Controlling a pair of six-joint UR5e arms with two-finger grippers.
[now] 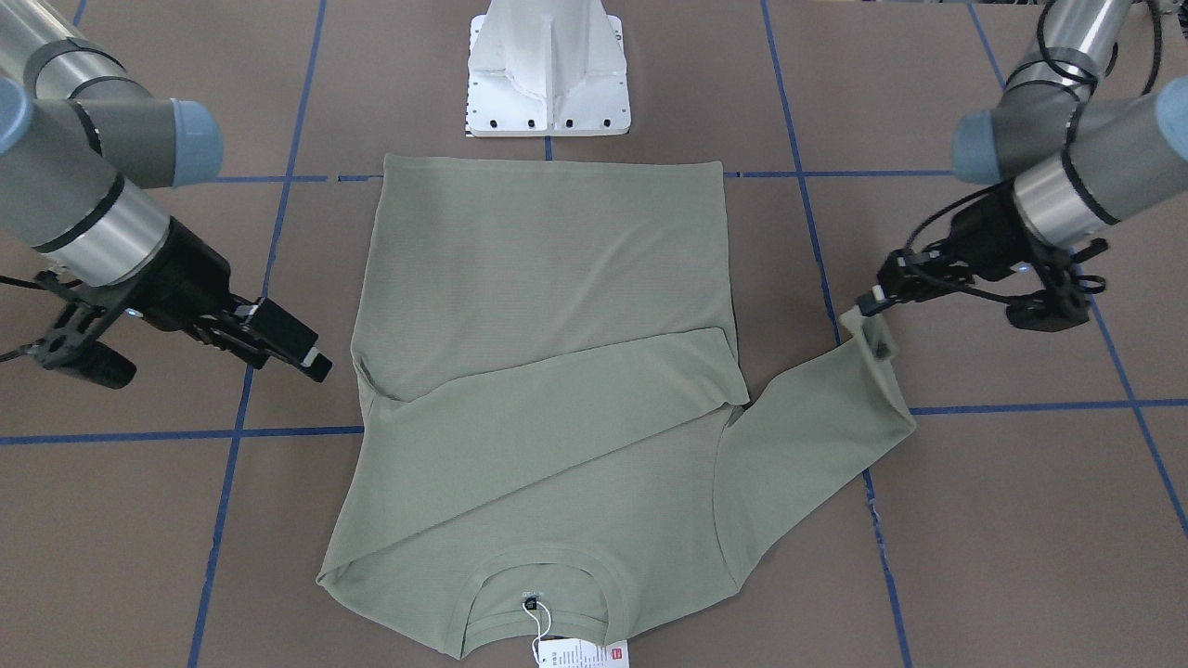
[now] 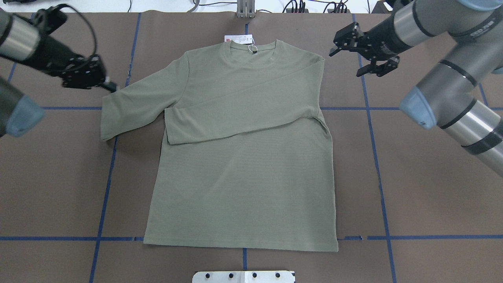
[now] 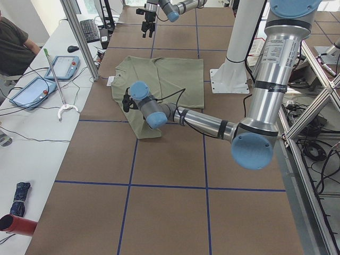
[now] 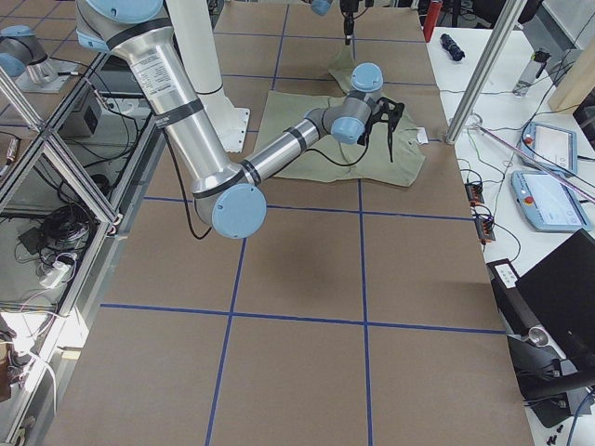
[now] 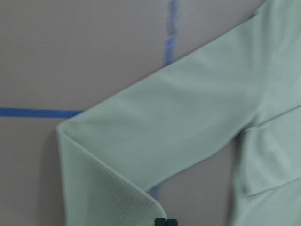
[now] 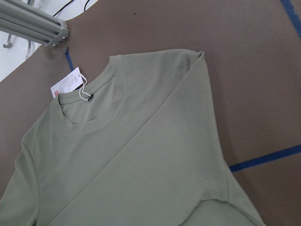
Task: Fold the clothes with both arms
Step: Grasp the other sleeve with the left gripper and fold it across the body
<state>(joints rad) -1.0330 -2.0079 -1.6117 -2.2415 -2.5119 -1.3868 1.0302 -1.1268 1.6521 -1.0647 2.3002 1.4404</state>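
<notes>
The sage-green long-sleeved knit shirt (image 2: 243, 188) lies flat on the brown, blue-taped table (image 2: 432, 196), with one sleeve folded across its chest. The left gripper (image 1: 871, 306) is clenched on the cuff of the outstretched sleeve (image 2: 133, 106) at left. The right gripper (image 2: 346, 63) hovers with its jaws released beside the far right shoulder.

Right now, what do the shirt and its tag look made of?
The shirt looks like a soft matte knit: fine ribbed texture, limp drape; fibre unclear. The hang tag looks like stiff white printed card or paper, lying flat.
</notes>
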